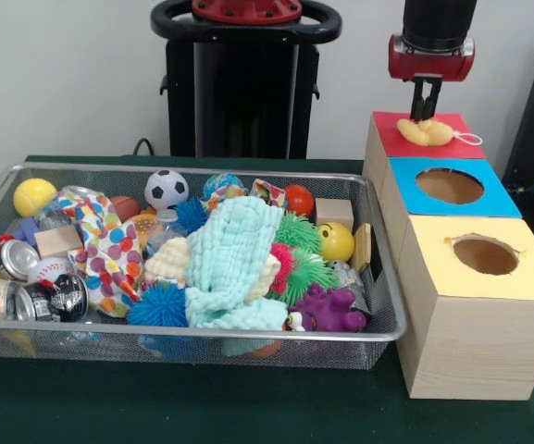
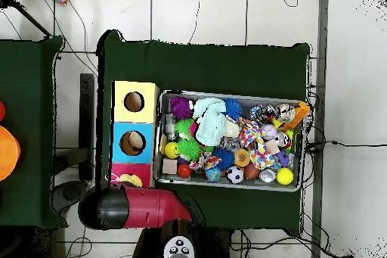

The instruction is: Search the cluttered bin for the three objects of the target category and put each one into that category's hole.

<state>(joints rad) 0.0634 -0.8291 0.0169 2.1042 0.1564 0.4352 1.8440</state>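
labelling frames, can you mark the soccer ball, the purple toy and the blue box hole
soccer ball (image 1: 166,189), front view, centre of the ball
purple toy (image 1: 327,310), front view, middle of its body
blue box hole (image 1: 449,186), front view, inside the opening

Three wooden boxes carry red (image 1: 413,139), blue (image 1: 452,188) and yellow (image 1: 484,258) tops. A mint waffle-textured cloth (image 1: 234,264) lies by a black-and-white soccer ball (image 1: 166,189), a polka-dotted multicolour fabric (image 1: 105,250) and a purple rubber toy (image 1: 329,310).

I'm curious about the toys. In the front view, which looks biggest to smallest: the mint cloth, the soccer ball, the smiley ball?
1. Mint cloth, clearly the largest.
2 and 3. Soccer ball and yellow smiley ball look alike; the soccer ball lies farther back, so I won't rank them.
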